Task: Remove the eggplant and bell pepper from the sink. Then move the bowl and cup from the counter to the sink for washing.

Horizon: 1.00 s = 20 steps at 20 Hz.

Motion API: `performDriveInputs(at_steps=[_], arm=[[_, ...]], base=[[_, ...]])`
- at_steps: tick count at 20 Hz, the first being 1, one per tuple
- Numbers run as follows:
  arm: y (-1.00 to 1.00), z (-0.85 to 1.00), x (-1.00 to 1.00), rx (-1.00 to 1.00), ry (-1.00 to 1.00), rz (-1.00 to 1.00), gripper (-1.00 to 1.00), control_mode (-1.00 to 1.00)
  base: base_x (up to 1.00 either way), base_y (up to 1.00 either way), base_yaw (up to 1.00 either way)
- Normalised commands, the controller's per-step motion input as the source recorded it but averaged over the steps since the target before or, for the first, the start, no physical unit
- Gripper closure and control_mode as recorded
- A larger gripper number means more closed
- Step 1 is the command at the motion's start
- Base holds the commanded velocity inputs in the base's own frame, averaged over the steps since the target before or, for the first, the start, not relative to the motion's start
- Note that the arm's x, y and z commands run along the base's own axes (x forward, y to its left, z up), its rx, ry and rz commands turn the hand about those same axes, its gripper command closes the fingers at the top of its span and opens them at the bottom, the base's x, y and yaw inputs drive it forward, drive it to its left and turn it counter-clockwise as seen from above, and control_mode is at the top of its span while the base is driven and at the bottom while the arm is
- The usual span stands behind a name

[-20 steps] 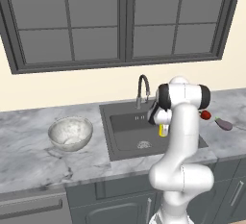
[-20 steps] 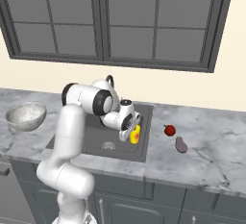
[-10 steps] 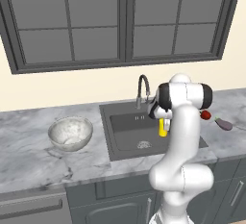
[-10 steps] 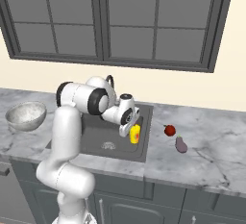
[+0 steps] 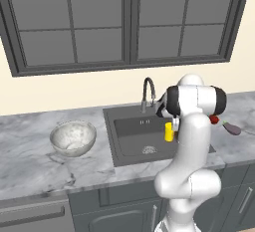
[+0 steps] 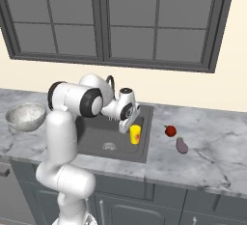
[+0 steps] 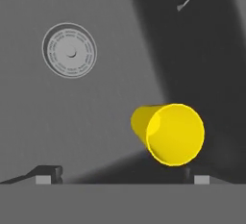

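The yellow cup [image 6: 135,134] stands upright on the floor of the dark sink [image 6: 94,139], near its right wall. My gripper [image 6: 123,124] hangs open just above and to the left of the cup, holding nothing. In the hand view the cup [image 7: 170,132] sits by the right fingertip [image 7: 190,172], not between the fingers, with the drain [image 7: 69,50] farther off. The marbled bowl [image 5: 73,137] rests on the counter [image 5: 30,161] left of the sink. The red bell pepper [image 6: 170,131] and the purple eggplant [image 6: 182,145] lie on the counter to the right.
A curved faucet [image 5: 148,90] rises behind the sink [image 5: 132,144]. My own arm hides part of the basin's right side and stands beside the cup [image 5: 169,131]. A wall with a dark-framed window [image 5: 124,22] closes off the back.
My hand has lifted slightly away from the cup and the arm's elbow has swung left. The cup stays standing in the sink. Bowl, pepper and eggplant have not moved.
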Motion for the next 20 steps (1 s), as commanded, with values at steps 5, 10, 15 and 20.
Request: performDriveInputs(at_steps=[5, 10, 15, 20], arm=[[0.06, 0.35, -0.23, 0.0, 0.0, -0.01, -1.0, -1.0], [0.1, 0.37, -0.21, 0.0, 0.0, -0.08, -1.0, -1.0], [0.1, 0.31, -0.28, 0.0, 0.0, -0.17, -1.0, -1.0], [0.13, 0.29, -0.3, 0.0, 0.0, -0.27, -1.0, -1.0]], base=[[0.0, 0.0, 0.0], [0.0, 0.0, 0.0], [0.0, 0.0, 0.0], [0.0, 0.0, 0.0]])
